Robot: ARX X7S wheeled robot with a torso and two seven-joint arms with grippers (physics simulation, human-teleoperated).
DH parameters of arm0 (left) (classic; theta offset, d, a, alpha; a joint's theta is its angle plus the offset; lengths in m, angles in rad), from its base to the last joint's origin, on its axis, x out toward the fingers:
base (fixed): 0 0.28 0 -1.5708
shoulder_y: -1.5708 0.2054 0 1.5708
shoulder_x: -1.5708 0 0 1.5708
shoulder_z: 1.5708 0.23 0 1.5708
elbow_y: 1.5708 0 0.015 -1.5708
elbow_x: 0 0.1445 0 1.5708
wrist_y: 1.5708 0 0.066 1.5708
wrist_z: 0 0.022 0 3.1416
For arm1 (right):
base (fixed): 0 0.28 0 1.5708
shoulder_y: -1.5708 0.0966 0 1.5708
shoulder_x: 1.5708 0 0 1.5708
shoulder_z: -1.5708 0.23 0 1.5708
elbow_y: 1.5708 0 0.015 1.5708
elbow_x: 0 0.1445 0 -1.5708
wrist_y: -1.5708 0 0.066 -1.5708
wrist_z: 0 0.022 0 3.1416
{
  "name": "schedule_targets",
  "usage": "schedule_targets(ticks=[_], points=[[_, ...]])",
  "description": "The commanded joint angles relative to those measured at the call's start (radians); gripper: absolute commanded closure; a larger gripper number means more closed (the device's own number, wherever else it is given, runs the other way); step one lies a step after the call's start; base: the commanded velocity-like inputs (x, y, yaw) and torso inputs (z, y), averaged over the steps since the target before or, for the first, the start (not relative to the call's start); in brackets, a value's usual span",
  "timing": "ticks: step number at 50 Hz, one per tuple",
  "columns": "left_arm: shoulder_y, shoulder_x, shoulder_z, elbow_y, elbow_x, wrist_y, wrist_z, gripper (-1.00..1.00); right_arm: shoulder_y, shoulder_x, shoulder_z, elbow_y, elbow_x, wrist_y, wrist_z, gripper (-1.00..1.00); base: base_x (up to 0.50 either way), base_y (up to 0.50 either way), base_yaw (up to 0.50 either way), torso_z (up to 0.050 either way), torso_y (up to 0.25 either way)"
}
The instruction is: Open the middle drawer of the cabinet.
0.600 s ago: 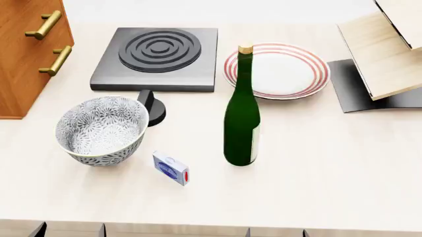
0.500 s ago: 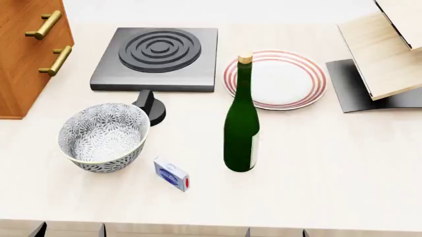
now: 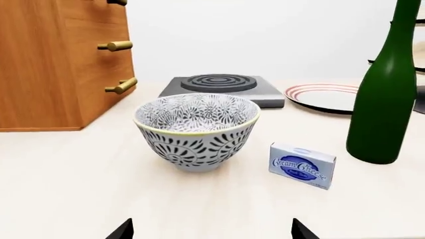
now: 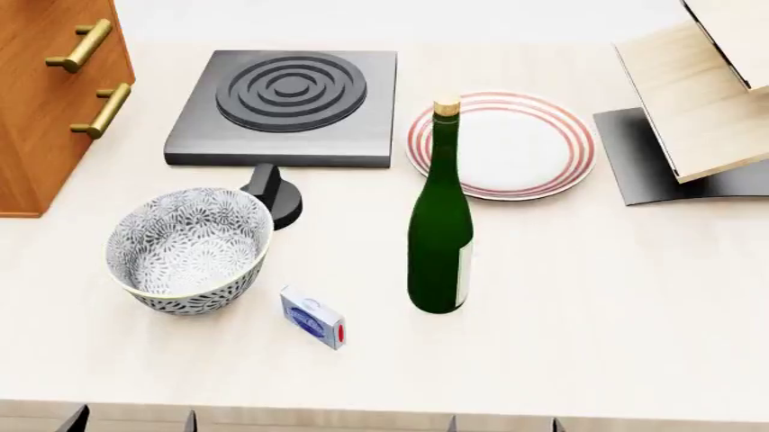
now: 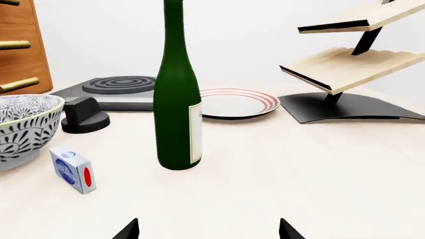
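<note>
Both grippers sit low at the table's [image 4: 601, 342] near edge, fingertips spread apart and empty: the left gripper [image 3: 211, 230] faces the patterned bowl [image 3: 196, 130], the right gripper [image 5: 208, 229] the green bottle [image 5: 176, 99]. Bare tabletop lies between them and those objects. The cabinet [image 4: 49, 99] stands far left, its middle drawer [image 3: 114, 46] flush.

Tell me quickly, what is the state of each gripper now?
Left gripper: open, holding nothing.
Right gripper: open, holding nothing.
</note>
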Motion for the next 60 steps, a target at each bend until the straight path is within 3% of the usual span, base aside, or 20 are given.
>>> schedule_targets(ticks=[1,10,18,31,39,42,44,47,50,53,60], points=[[0.000,0.002,-0.003,0.007,0.003,0.011,-0.003,-1.00,-0.001,-0.001,0.000,-0.011,-0.011,0.016,0.012,-1.00,0.00,0.00,0.00,0.000,0.000],[0.002,-0.016,-0.009,0.166,-0.013,-0.039,-0.041,-1.00,-0.010,0.025,-0.017,-0.212,-0.038,0.107,0.056,-1.00,0.00,0.00,0.00,0.000,0.000],[0.006,-0.034,-0.003,0.421,-0.016,-0.168,-0.073,-1.00,0.013,0.045,-0.027,-0.518,-0.074,0.327,0.082,-1.00,0.00,0.00,0.00,0.000,0.000],[-0.074,-0.063,0.002,0.812,-0.073,-0.415,-0.106,-1.00,0.073,0.070,-0.064,-0.833,-0.111,0.560,0.091,-1.00,0.00,0.00,0.00,0.000,0.000],[-0.090,-0.090,0.040,0.946,-0.054,-0.444,-0.114,-1.00,0.121,0.093,-0.148,-1.034,-0.211,0.705,0.103,-1.00,0.00,0.00,0.00,0.000,0.000],[-0.094,-0.097,0.047,1.010,-0.051,-0.474,-0.123,-1.00,0.113,-0.038,-0.118,-1.043,-0.362,0.665,-0.064,-1.00,0.00,0.00,0.00,0.000,0.000],[-0.097,-0.104,0.051,1.042,-0.056,-0.488,-0.131,-1.00,0.111,-0.050,-0.113,-1.043,-0.370,0.654,-0.080,-1.00,0.00,0.00,0.00,0.000,0.000],[-0.119,-0.244,0.098,1.044,-0.175,-0.442,-0.296,-1.00,0.106,-0.051,-0.117,-1.043,-0.374,0.633,-0.079,-1.00,0.00,0.00,0.00,0.000,0.000],[-0.220,-0.551,0.264,1.044,-0.367,-0.330,-0.649,-1.00,0.100,-0.051,-0.117,-1.043,-0.372,0.619,-0.075,-1.00,0.00,0.00,0.00,0.000,0.000],[-0.338,-0.735,0.427,1.043,-0.450,-0.225,-0.864,-1.00,0.097,-0.051,-0.117,-1.043,-0.369,0.605,-0.071,-1.00,0.00,0.00,0.00,0.000,0.000],[-0.499,-0.889,0.636,1.043,-0.491,-0.109,-1.046,-1.00,0.096,-0.051,-0.126,-1.043,-0.380,0.594,-0.064,-1.00,0.00,0.00,0.00,0.000,0.000]])
